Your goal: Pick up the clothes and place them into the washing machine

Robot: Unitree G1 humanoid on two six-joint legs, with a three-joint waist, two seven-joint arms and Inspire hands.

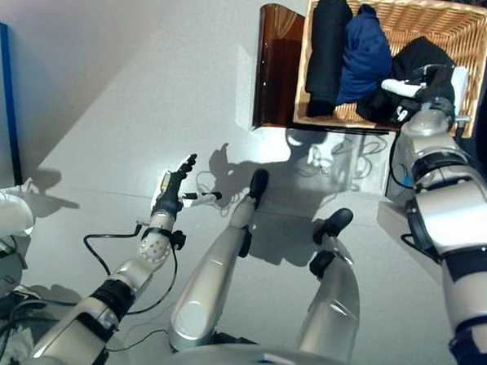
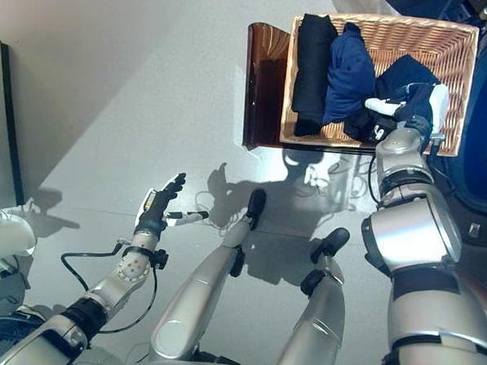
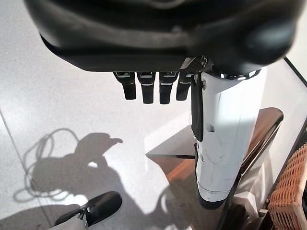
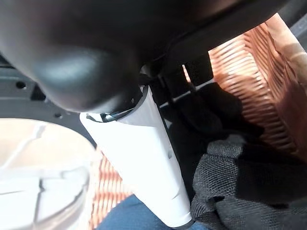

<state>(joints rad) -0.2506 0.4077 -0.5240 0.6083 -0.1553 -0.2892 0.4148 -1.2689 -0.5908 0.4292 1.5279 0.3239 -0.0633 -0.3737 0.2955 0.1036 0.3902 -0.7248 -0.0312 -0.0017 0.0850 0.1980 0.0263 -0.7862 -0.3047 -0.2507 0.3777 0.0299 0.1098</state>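
Observation:
A wicker basket (image 1: 400,4) stands at the far right on a brown stool (image 1: 274,65). It holds a folded black garment (image 1: 326,48), a blue garment (image 1: 364,54) and a crumpled dark garment (image 1: 422,54). My right hand (image 1: 432,84) is down inside the basket on the dark garment, its white-covered thumb (image 4: 144,158) lying beside dark knit cloth (image 4: 230,187). How it grips is hidden. My left hand (image 1: 171,191) hangs open above the bare floor at the lower left, far from the basket and holding nothing.
A dark round machine front (image 2: 483,154) shows at the right edge, just past the basket. A light grey panel with a blue edge (image 1: 2,104) stands at the left. A pale grey floor (image 1: 134,79) lies between them.

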